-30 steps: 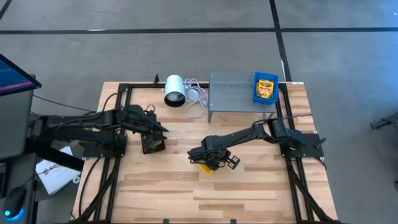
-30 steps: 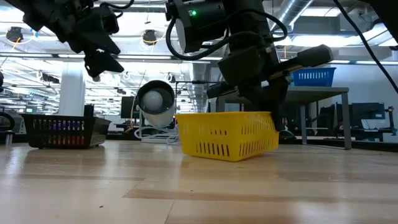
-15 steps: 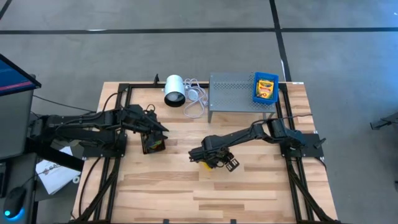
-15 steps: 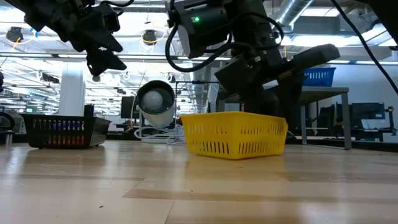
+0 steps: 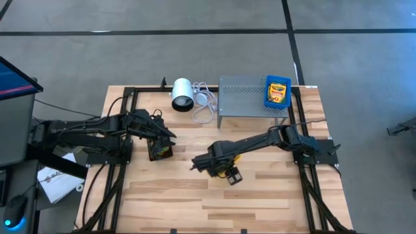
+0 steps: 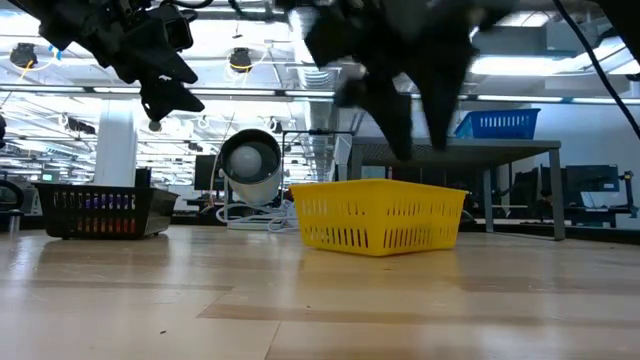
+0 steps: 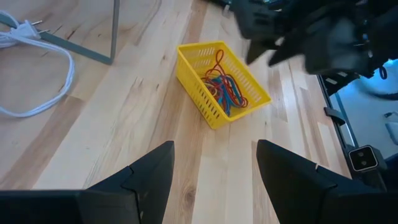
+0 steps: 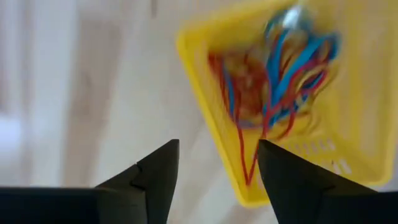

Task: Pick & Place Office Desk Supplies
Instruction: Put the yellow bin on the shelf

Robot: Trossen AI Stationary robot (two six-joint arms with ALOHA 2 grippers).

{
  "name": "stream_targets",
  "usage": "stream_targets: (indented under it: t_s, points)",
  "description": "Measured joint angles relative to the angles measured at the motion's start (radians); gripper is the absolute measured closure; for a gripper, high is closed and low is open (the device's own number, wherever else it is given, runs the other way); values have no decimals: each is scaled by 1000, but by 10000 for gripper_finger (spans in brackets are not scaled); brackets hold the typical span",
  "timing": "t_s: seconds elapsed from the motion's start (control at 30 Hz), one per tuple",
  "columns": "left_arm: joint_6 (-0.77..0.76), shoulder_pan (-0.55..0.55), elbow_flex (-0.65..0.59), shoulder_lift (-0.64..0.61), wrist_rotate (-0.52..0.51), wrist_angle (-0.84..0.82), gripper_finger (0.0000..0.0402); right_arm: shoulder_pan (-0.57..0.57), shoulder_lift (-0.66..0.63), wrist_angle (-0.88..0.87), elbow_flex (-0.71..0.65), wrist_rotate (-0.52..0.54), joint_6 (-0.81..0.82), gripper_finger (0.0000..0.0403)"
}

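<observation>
the yellow basket point(image 7: 221, 83) stands flat on the wooden bench point(image 5: 260, 195) near its middle, with a tangle of red, blue and orange rubber bands point(image 7: 222, 87) lying loose inside it; in the high view the basket is almost wholly hidden under the right arm; the right tool point(image 8: 217, 165) hangs just above the basket, its fingers spread apart and nothing held between them, the basket rim seen beyond the fingertips in the right wrist view; the left tool point(image 7: 214, 168) is held over the left part of the bench above a black basket point(image 6: 95, 212), its fingers wide apart and empty; a blue tray point(image 5: 277, 93) with a yellow-and-green crayon box point(image 5: 278, 91) in it rests on the grey perforated rack point(image 5: 242, 94) at the far edge; a white cylinder point(image 5: 182, 94) with its white cable point(image 5: 203, 107) lies beside the rack.

the basket is judged light, thin-walled and somewhat springy, so it may slide or tip if pushed; it is best taken by pinching one wall at the rim; the bands are judged soft, limp and apt to snag together, so one strand pulled may lift several.
</observation>
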Motion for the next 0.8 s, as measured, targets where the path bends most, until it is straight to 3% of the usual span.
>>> stream_targets:
  t_s: [0.27,0.4,0.57,0.8]
  points:
    - [-7,0,0,0,-83,54,176,16,-2,245,145,-39,525,204]
    - [-6,0,0,0,-117,83,176,27,-2,273,150,43,742,221]
    - [-6,0,0,0,-118,91,176,31,0,312,127,137,877,247]
    - [-6,0,0,0,-111,90,176,29,2,341,43,125,955,250]
